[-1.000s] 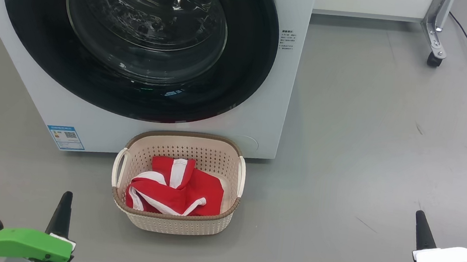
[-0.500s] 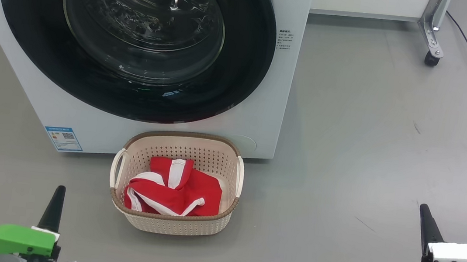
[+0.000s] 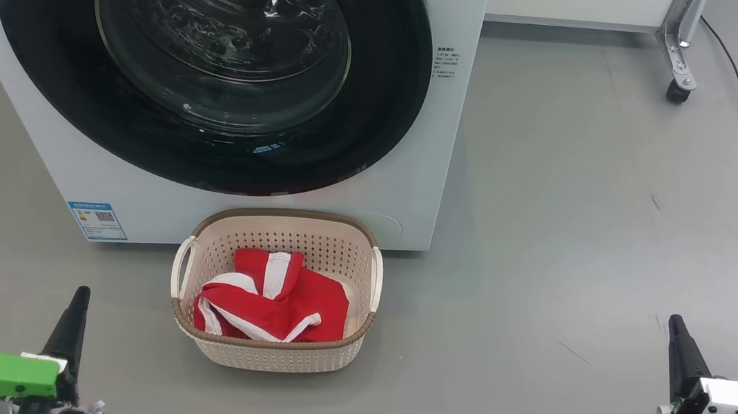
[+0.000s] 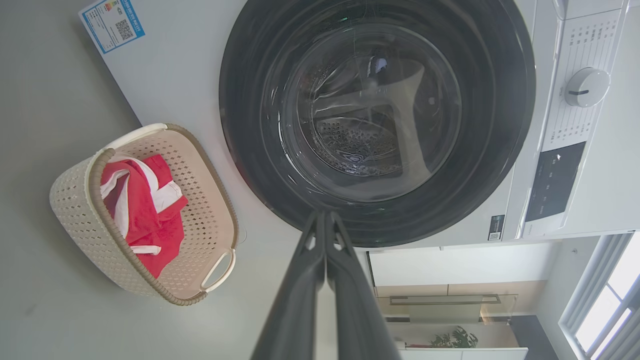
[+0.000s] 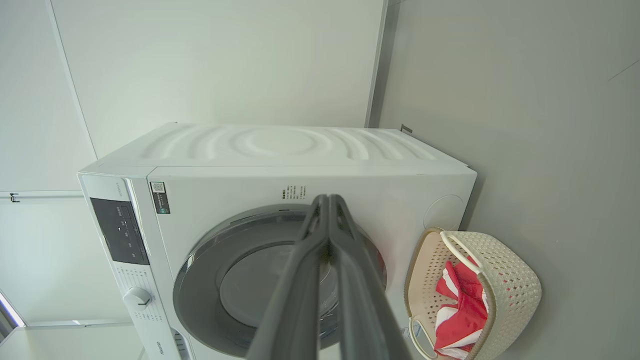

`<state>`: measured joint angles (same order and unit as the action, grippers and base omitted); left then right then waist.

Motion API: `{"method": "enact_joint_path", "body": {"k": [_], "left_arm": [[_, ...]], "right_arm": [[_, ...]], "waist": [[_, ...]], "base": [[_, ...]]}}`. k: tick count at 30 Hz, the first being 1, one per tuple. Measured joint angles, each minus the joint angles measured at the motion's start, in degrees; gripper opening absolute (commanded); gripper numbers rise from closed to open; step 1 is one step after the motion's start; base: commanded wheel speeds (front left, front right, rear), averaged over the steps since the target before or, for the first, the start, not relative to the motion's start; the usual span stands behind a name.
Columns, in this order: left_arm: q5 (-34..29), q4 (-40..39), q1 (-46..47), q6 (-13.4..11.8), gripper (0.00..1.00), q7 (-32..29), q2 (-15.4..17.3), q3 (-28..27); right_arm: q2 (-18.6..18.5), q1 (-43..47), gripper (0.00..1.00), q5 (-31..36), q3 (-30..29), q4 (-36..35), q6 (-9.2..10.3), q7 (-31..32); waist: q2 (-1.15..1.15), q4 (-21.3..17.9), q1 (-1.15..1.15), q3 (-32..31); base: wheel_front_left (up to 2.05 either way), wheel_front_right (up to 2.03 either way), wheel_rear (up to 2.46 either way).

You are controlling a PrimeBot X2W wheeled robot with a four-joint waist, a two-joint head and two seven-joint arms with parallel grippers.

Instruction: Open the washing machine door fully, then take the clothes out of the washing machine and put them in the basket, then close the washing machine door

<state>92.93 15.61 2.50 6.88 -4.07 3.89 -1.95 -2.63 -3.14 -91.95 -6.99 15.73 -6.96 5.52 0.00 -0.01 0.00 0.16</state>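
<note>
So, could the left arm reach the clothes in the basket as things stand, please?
Probably yes: bare floor lies between the shut left gripper and the basket, whose clothes lie uncovered.

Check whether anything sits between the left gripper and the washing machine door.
Nothing visible. In its wrist view the shut left gripper points at the washing machine door across open air. The basket with the clothes stands on the floor below the door, off to the side of that line.

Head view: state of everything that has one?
washing machine door: closed.
basket: upright, loaded.
clothes: crumpled inside the basket.
left gripper: shut, empty.
right gripper: shut, empty.
</note>
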Motion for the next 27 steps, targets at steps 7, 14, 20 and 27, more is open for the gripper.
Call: {"method": "enact_joint_path", "body": {"k": [7,14,20,27], "left_arm": [[1.20,0.13,0.60,0.00,0.00,-0.24,-0.09,-0.09],[1.20,0.23,0.66,0.00,0.00,-0.42,-0.20,-0.10],[1.20,0.27,0.70,0.01,0.00,-0.42,-0.22,-0.11],[1.20,0.31,0.72,0.01,0.00,-0.42,-0.23,-0.13]], "right_arm": [[0.07,-0.02,0.00,-0.25,-0.07,0.04,0.00,0.23],[0.08,-0.03,0.00,-0.24,-0.09,0.04,0.00,0.23],[0.08,-0.06,0.00,-0.24,-0.11,0.04,0.00,0.23],[0.08,-0.11,0.00,-0.25,-0.11,0.04,0.00,0.23]], "waist": [[0.00,0.00,0.00,0.00],[0.00,0.00,0.00,0.00],[0.00,0.00,0.00,0.00],[0.00,0.01,0.00,0.00]], "base": [[0.00,0.00,0.00],[0.00,0.00,0.00],[0.00,0.00,0.00],[0.00,0.00,0.00]]}}
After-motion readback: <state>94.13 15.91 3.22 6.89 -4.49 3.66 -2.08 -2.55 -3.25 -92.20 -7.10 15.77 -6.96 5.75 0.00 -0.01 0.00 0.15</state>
